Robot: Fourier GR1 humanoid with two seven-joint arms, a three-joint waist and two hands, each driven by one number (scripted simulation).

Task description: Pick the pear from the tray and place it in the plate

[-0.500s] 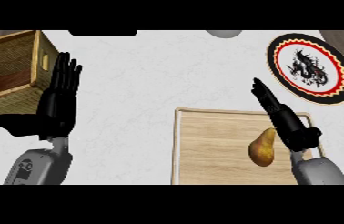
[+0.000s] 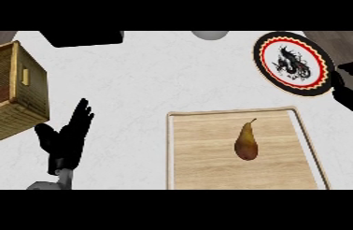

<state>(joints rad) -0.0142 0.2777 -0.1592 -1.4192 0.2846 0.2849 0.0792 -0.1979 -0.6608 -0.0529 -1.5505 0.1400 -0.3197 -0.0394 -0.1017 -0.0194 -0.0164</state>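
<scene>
Pear [image 2: 247,141] lies on my tray [image 2: 200,152], untouched. Left hand [image 2: 69,135] rests open over the counter [image 2: 158,79]. Right hand [image 2: 342,86] near the plate [image 2: 262,49]: state unclear.

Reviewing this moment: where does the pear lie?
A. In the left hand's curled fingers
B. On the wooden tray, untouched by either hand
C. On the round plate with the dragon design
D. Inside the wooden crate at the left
B. The pear lies on the wooden tray, stem pointing away from the robot; the plate holds nothing, and the left hand rests open on the counter's left side.
</scene>
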